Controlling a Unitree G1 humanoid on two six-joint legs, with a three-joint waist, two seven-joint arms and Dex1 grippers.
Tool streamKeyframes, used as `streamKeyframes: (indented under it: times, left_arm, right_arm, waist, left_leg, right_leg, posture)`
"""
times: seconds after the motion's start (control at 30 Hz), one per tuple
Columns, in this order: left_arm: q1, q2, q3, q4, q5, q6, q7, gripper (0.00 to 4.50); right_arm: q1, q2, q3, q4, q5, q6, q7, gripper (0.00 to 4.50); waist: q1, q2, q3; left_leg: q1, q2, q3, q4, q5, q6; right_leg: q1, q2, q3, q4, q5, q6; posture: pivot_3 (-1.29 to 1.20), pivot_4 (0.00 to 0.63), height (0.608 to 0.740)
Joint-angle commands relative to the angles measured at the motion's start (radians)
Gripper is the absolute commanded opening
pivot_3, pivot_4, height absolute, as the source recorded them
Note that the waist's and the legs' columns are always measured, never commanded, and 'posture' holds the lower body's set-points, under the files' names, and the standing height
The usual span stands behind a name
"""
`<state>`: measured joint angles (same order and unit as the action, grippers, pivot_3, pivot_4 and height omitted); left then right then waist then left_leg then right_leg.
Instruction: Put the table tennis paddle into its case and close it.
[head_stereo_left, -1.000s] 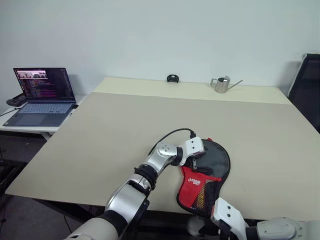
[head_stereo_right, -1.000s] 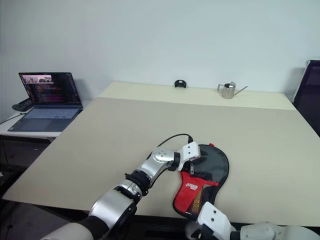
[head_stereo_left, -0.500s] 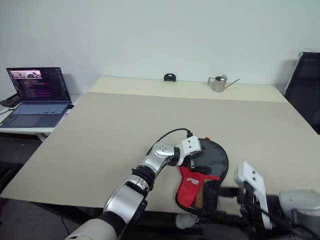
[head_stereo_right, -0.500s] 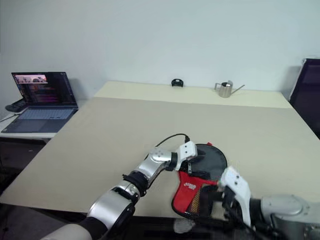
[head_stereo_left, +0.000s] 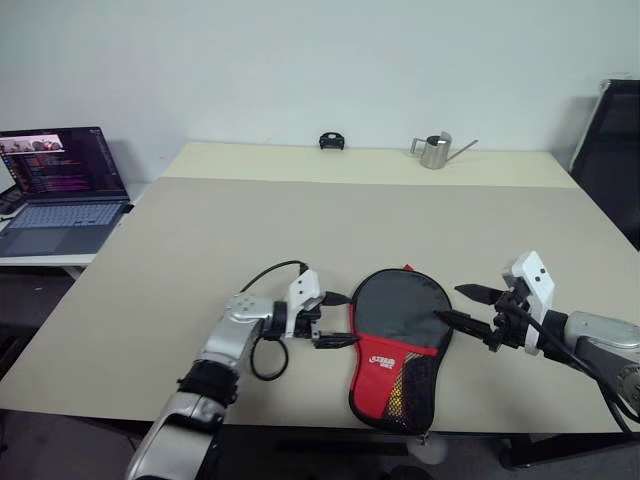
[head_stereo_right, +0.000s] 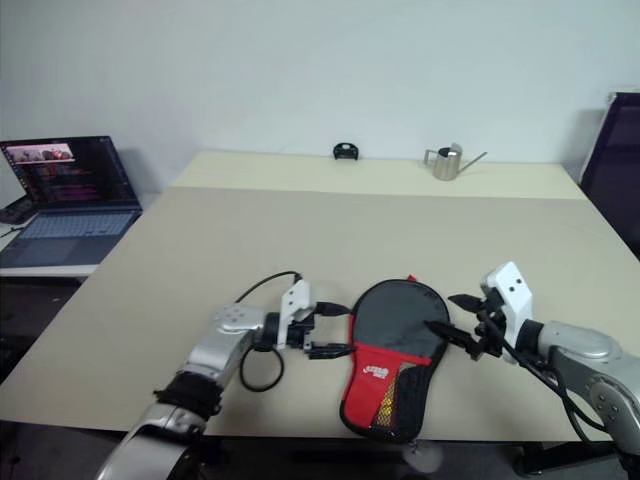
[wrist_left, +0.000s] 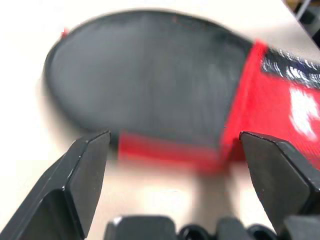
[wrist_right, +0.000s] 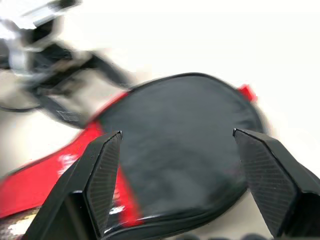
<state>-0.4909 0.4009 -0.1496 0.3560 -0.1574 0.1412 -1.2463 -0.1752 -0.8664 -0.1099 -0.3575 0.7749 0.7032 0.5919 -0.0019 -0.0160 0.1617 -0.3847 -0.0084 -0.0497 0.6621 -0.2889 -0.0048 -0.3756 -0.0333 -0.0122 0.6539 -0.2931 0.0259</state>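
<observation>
Near table front edge: case (head_stereo_left: 398, 340) flat | left gripper (head_stereo_left: 338, 320) agape beside | right gripper (head_stereo_left: 462, 305) agape beside

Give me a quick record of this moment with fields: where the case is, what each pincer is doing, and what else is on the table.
case: black and red pouch lying flat near the table's front edge
left pincer: open, empty, just left of the case
right pincer: open, empty, at the case's right edge
paddle: cannot tell
far edge: small metal watering can; small black object
side desk: open laptop
</observation>
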Motion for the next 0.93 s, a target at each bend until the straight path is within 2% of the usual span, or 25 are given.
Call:
streamKeyframes:
  times: [0.03, 0.3, 0.47, 0.7, 0.93]
  left_arm:
    - [0.055, 0.038, 0.041, -0.204, -0.076, 0.101, 0.026, 4.5]
    - [0.211, 0.122, 0.122, -0.47, -0.18, 0.22, 0.105, 4.5]
    - [0.236, 0.137, 0.183, -0.575, -0.194, 0.229, 0.213, 4.5]
    - [0.174, 0.115, 0.165, -0.589, -0.16, 0.232, 0.351, 4.5]
    - [0.2, 0.102, 0.146, -0.539, -0.118, 0.18, 0.411, 4.5]
  right_arm:
    - [-0.07, 0.01, 0.017, 0.107, -0.099, -0.102, 0.086, 3.87]
    - [-0.223, 0.037, 0.049, 0.396, -0.237, -0.232, 0.259, 3.87]
    - [-0.334, 0.062, 0.059, 0.589, -0.32, -0.31, 0.328, 3.87]
    - [-0.478, 0.057, 0.038, 0.82, -0.398, -0.403, 0.385, 3.87]
    - [-0.473, 0.049, 0.058, 0.794, -0.436, -0.368, 0.419, 3.87]
  waist:
    - [0.006, 0.001, 0.002]
    - [0.003, 0.004, 0.005]
    - [0.001, 0.006, 0.006]
    - [0.002, 0.007, 0.007]
    - [0.002, 0.007, 0.007]
  left_leg:
    - [0.0, 0.0, 0.0, 0.0, 0.0, 0.0]
    - [0.0, -0.001, 0.001, 0.0, 0.0, 0.0]
    - [0.002, -0.001, 0.002, 0.0, 0.0, 0.0]
    - [0.002, -0.001, 0.003, 0.001, 0.0, 0.0]
    - [0.002, -0.001, 0.004, 0.0, 0.0, -0.001]
  right_leg:
    - [0.0, -0.001, 0.0, 0.0, 0.0, 0.0]
    - [0.0, -0.002, 0.0, 0.001, 0.0, 0.0]
    - [0.0, -0.002, 0.001, 0.003, 0.0, -0.001]
    - [-0.001, -0.002, 0.002, 0.004, 0.0, -0.001]
    - [-0.001, -0.002, 0.003, 0.005, 0.0, -0.001]
  posture:
    - [0.0, 0.15, 0.74]
    - [0.0, 0.15, 0.74]
    - [0.0, 0.15, 0.74]
    - [0.0, 0.15, 0.74]
    - [0.0, 0.15, 0.74]
